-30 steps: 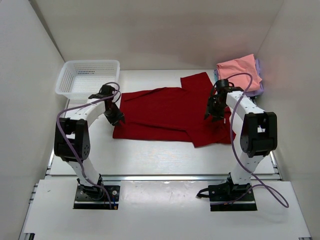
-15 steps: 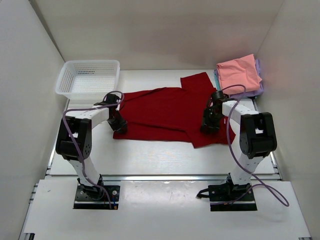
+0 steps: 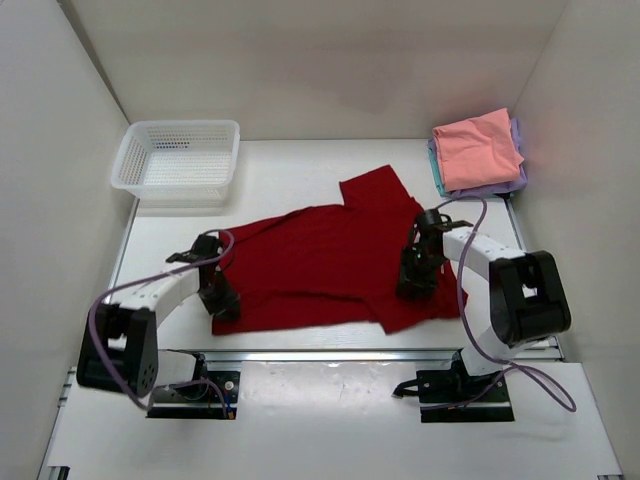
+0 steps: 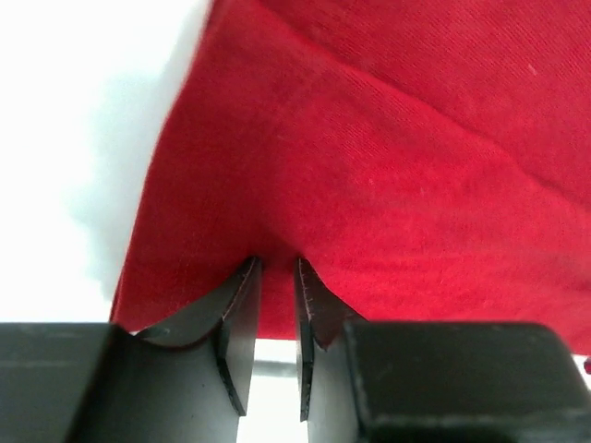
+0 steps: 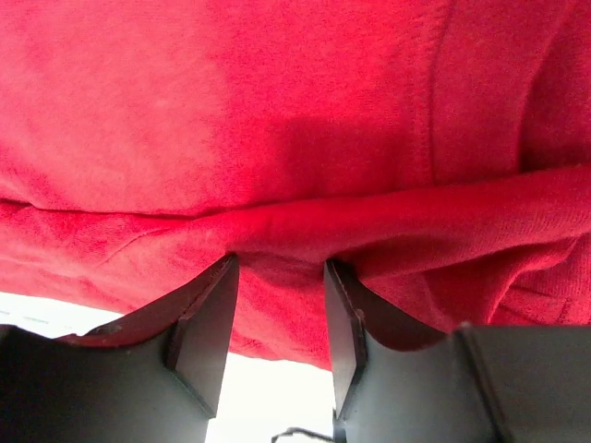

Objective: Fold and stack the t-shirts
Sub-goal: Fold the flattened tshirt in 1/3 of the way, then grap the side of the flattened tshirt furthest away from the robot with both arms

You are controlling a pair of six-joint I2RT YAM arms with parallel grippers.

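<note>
The dark red t-shirt (image 3: 320, 265) lies spread across the near half of the table, one sleeve pointing to the back. My left gripper (image 3: 222, 303) is part open near its left hem; in the left wrist view the fingertips (image 4: 277, 263) press on the red cloth (image 4: 369, 166), slightly apart. My right gripper (image 3: 413, 283) presses on the shirt's right part; in the right wrist view the fingers stand apart on the red cloth (image 5: 277, 111). A salmon pink folded shirt (image 3: 478, 148) tops a stack at the back right, with lavender (image 3: 518, 182) and teal (image 3: 434, 166) edges showing beneath.
A white mesh basket (image 3: 178, 155) stands at the back left. White walls enclose the table on the left, back and right. A metal rail (image 3: 320, 352) runs along the near edge, just in front of the shirt.
Both grippers have moved toward the near edge, dragging the red shirt with them. The shirt now lies closer to the front rail and farther from the basket and the stack.
</note>
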